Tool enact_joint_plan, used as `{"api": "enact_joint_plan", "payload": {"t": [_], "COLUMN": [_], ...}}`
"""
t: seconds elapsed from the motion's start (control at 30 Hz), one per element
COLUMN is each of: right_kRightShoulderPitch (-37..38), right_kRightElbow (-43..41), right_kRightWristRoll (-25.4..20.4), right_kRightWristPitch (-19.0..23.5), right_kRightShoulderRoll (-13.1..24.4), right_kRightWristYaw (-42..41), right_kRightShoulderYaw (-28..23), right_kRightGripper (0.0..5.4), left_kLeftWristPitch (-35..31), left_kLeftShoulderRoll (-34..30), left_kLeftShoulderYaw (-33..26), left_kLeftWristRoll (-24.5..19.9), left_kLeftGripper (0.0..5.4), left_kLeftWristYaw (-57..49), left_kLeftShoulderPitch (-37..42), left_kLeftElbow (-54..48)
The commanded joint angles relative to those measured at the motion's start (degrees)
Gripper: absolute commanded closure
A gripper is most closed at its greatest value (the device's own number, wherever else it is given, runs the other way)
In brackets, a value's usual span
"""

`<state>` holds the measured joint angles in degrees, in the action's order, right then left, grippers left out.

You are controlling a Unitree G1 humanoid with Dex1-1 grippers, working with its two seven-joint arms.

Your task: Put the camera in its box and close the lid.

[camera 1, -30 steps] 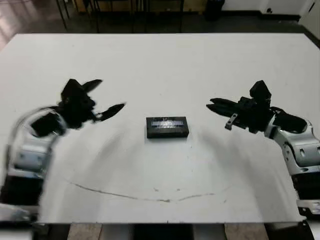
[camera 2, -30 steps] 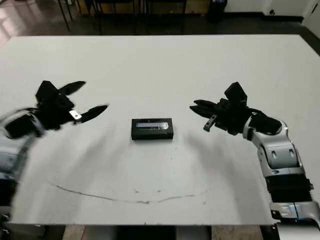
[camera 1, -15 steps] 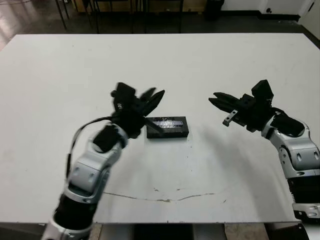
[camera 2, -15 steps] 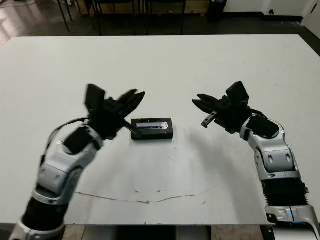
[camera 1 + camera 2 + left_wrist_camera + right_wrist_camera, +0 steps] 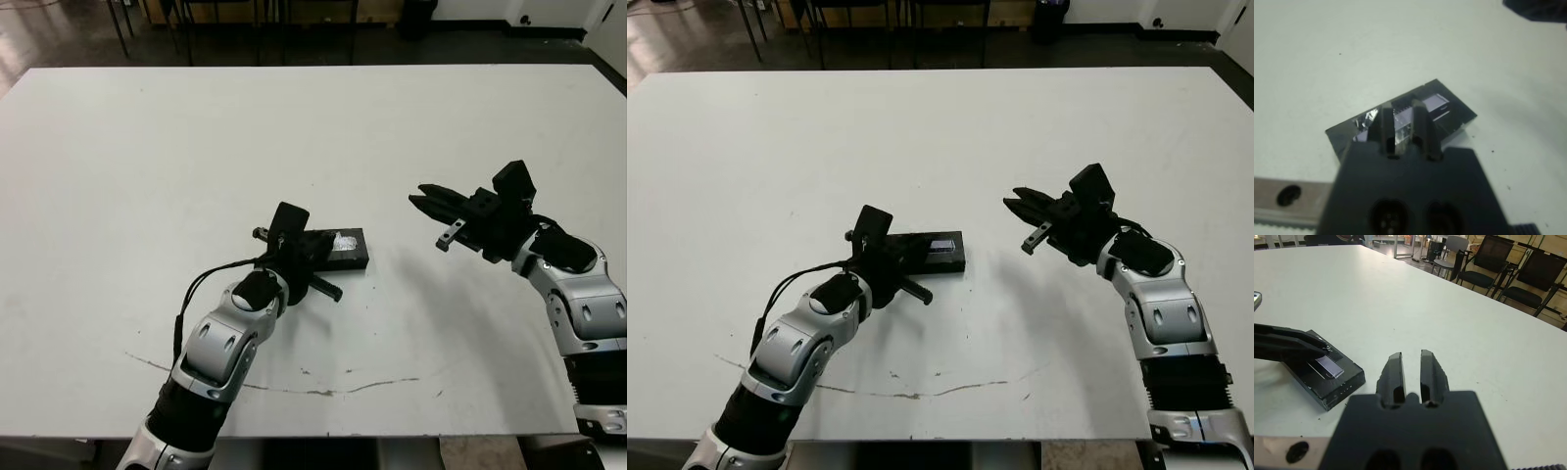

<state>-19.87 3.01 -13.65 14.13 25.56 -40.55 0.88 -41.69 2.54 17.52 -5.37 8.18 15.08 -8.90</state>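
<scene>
A small black block lies at the table's middle: the lid (image 5: 345,242), with its pale bluish strip, sits flat on the box (image 5: 353,261), whose dark side wall shows beneath it. The camera is hidden. My left gripper (image 5: 315,247) lies over the lid's left half, its fingers close together with the tips down on the strip (image 5: 1400,105). In the right wrist view its fingers (image 5: 1290,346) lie across the lid (image 5: 1330,367). My right gripper (image 5: 421,199) hovers to the right of the box, fingers together and holding nothing, pointing toward it.
A thin dark curved mark (image 5: 323,392) runs across the white table (image 5: 294,127) near its front edge. Chairs (image 5: 1484,264) stand beyond the table. Bare tabletop lies on all sides of the box.
My left arm has swung in from the far left to the box, and its wide-open fingers have come together on the lid. The right gripper has barely moved.
</scene>
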Motion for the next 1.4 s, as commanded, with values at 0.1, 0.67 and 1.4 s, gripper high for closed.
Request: {"api": "enact_joint_plan", "payload": {"t": [0.1,0.67,1.4], "right_kRightShoulderPitch": [0.5,0.6,2.9], "right_kRightElbow": [-0.3,-1.4,-3.6], "right_kRightWristRoll": [0.4,-0.6,13.9], "right_kRightWristPitch": [1.8,1.3,-10.9], "right_kRightShoulderRoll": [0.3,-0.3,-13.2], "right_kRightWristYaw": [0.3,0.2,29.4], "right_kRightShoulderYaw": [0.3,-0.5,0.4], "right_kRightGripper": [5.4,5.4,5.4], "left_kLeftWristPitch": [-6.3,7.5,59.7], "left_kLeftShoulderRoll": [-1.0,-3.7,-13.5], "left_kLeftShoulderYaw": [-0.3,-8.3,-24.7], "left_kLeftWristRoll": [-0.5,-3.9,7.3], "left_kLeftGripper": [5.39,5.39,5.39], "left_kLeftWristYaw": [0.3,3.1,-8.6], "left_kLeftShoulderPitch": [-3.5,-6.3,3.2], "left_kLeftElbow": [0.9,-11.3,26.7]}}
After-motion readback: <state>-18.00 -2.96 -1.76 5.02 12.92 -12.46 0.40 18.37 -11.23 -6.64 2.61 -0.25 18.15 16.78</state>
